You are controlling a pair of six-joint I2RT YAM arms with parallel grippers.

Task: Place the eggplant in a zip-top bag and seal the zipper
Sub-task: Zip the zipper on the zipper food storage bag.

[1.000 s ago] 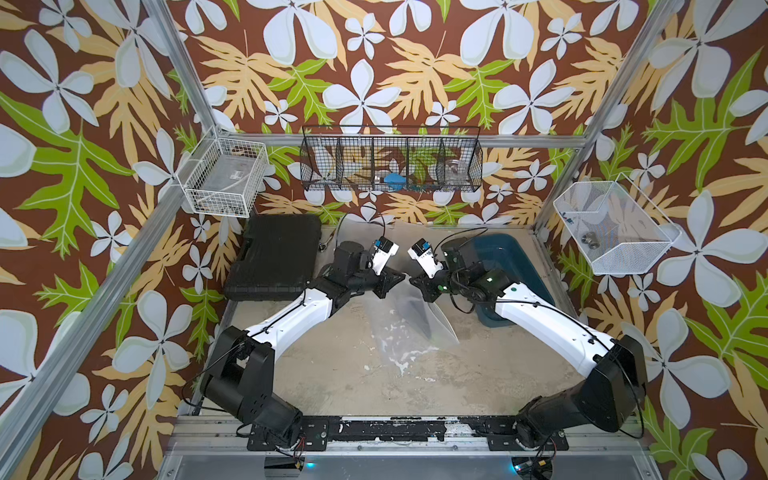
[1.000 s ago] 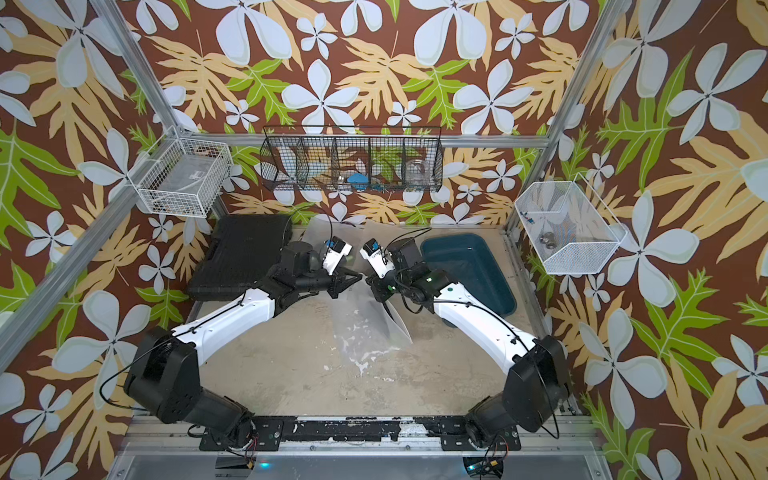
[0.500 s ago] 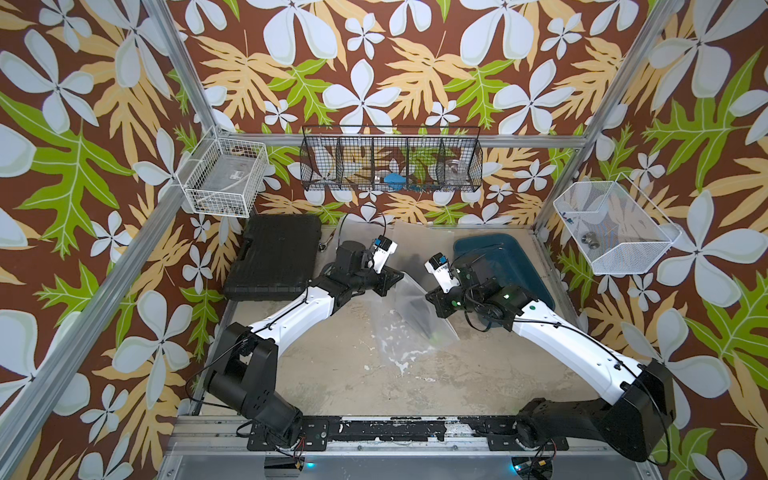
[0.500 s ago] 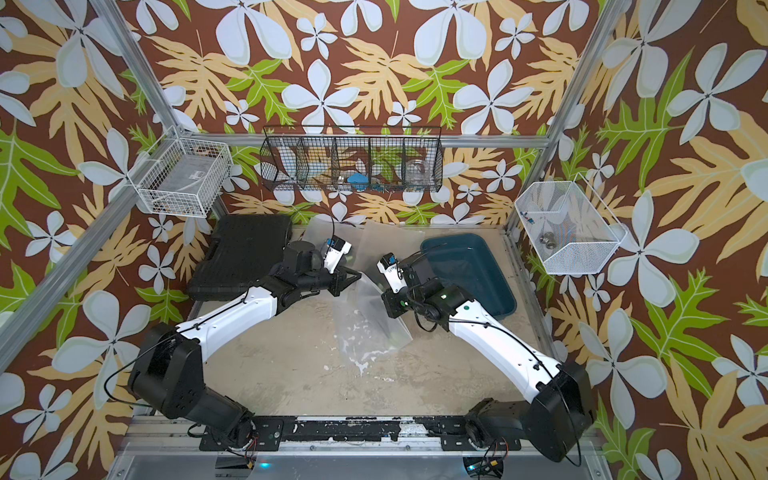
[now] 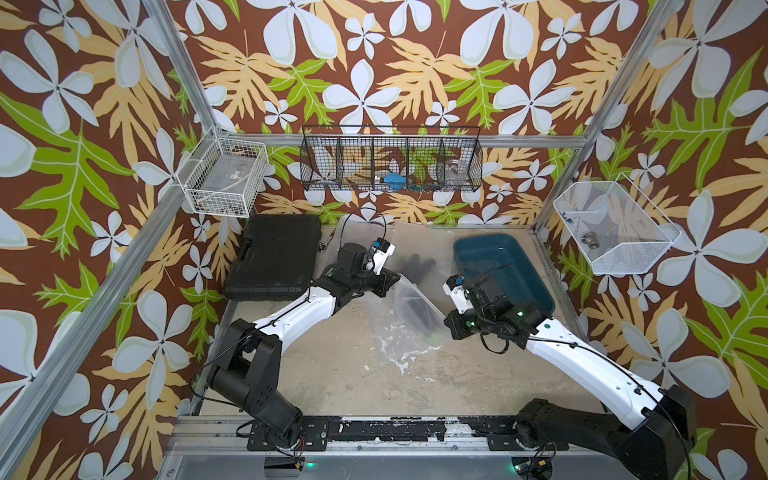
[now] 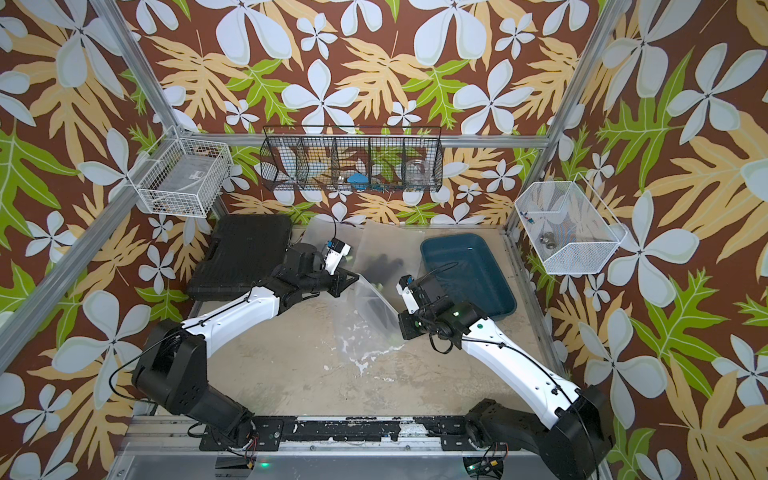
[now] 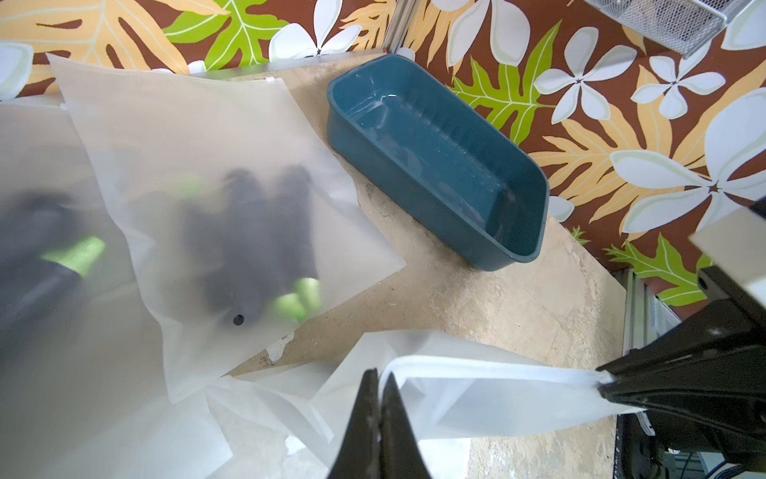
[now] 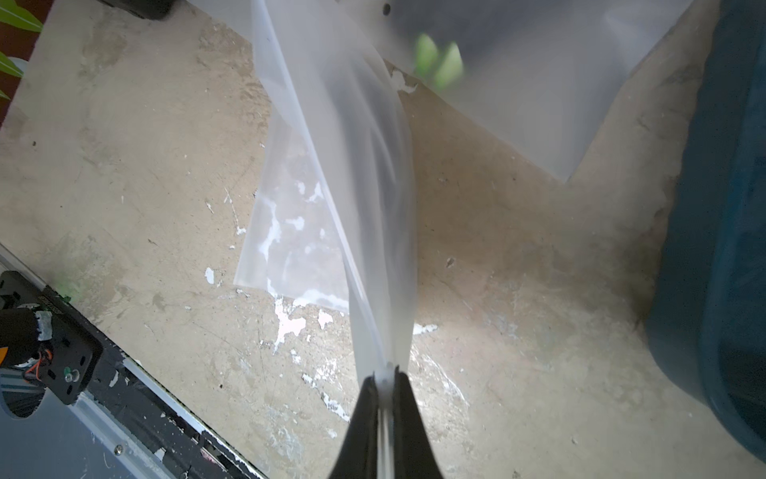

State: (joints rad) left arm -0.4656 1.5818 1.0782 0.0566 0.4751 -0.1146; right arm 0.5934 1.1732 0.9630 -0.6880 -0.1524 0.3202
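Observation:
A frosted zip-top bag (image 5: 409, 309) hangs tilted above the table between my two arms in both top views. A dark eggplant (image 5: 417, 308) shows dimly through it, its green end low near the right arm. My left gripper (image 7: 379, 375) is shut on one end of the bag's white top edge (image 7: 489, 367). My right gripper (image 8: 383, 373) is shut on the same edge at the other end, with the bag (image 8: 360, 174) stretching away from it. In a top view the left gripper (image 6: 353, 283) and right gripper (image 6: 401, 328) stand well apart.
Two more frosted bags (image 7: 232, 199) with dark eggplants inside lie at the back of the table. A blue tub (image 5: 536, 286) stands at the back right, close to my right arm. A black case (image 5: 274, 257) lies at the back left. Wire baskets (image 5: 390, 160) hang on the walls.
My right gripper has drawn away from the left one, toward the front right, along the bag's top edge. The left gripper has held its place.

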